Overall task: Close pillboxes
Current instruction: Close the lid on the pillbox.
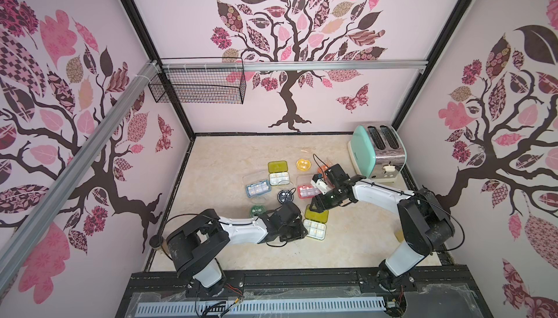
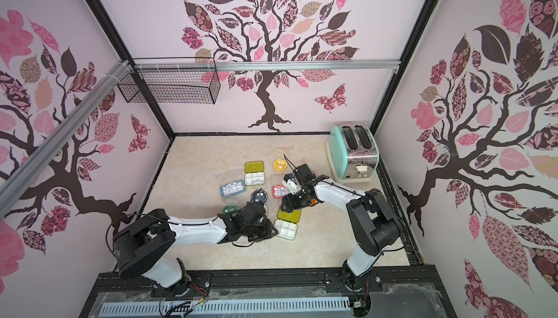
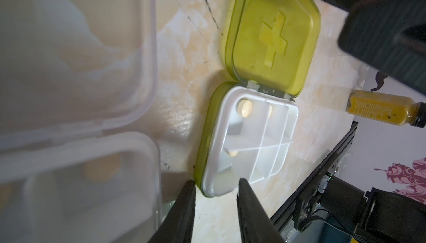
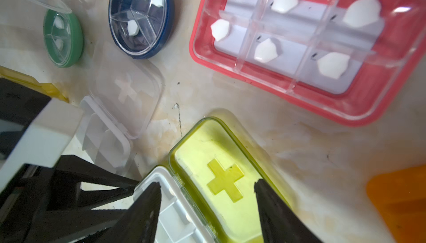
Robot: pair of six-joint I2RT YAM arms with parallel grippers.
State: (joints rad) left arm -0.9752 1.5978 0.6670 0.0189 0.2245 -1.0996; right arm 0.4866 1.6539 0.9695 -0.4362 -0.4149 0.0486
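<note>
Top views both show the pale marbled tabletop (image 1: 229, 162) carrying a mint toaster (image 1: 377, 153), well apart from both arms' fingers, and a cluster of open pillboxes between the arms.

In the right wrist view the red pillbox (image 4: 311, 45) is the biggest of them. It lies beyond the right fingers (image 4: 274, 211), apart from them, and each of its six cells holds a white pill.

The lime pillbox (image 4: 221, 184) lies flat open directly under those fingers. One fingertip hangs over the white tray just past the hinge and the other over the lid's outer edge, so the lid with its raised cross sits in the gap. These fingers stand wide apart and grip nothing.

In the left wrist view the same lime pillbox (image 3: 253, 138) lies just ahead of the left fingers (image 3: 182, 209). The tray's nearest corner pokes into the gap between them, with one tip just beside the green outer wall and the other over the white tray. They are parted a little; whether they pinch that corner I cannot tell.

A clear pillbox (image 4: 122, 105), also open, lies near the right fingers, off to one side. Farther beyond are a navy round pillbox (image 4: 140, 15) and a smaller green round pillbox (image 4: 63, 38).
</note>
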